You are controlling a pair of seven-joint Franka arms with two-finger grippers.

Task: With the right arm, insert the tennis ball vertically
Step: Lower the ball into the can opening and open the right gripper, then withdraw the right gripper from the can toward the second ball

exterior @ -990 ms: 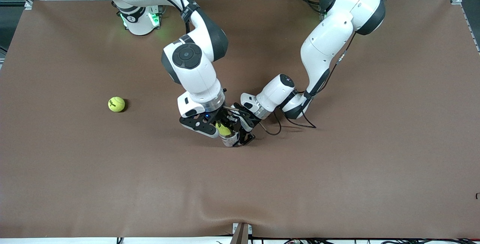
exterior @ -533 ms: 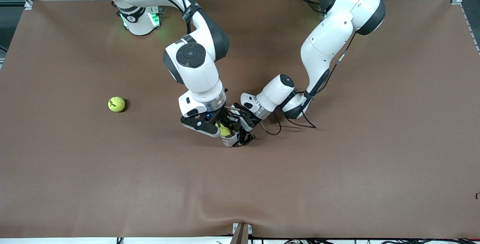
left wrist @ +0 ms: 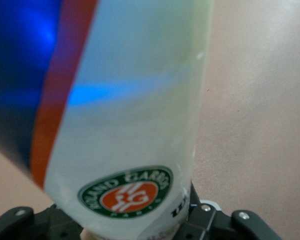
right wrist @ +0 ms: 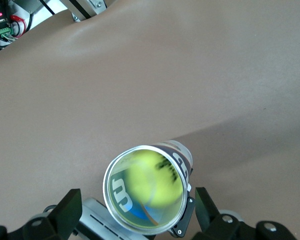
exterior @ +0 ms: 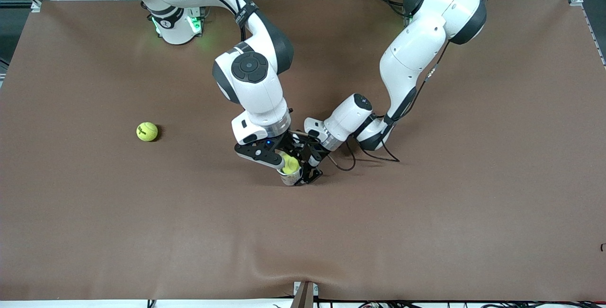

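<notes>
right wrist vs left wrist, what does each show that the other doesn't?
Right wrist only: the can's open mouth from above, with a tennis ball inside it, and the open right gripper over it.

Left wrist only: the can's side wall with the round Roland Garros badge, and the left gripper shut on it low down.

Both: the can and the brown table.

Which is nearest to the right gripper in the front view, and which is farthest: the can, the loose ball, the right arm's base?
1. Can: directly under the right gripper.
2. Right arm's base: at the table's top edge.
3. Loose ball: toward the right arm's end.
</notes>
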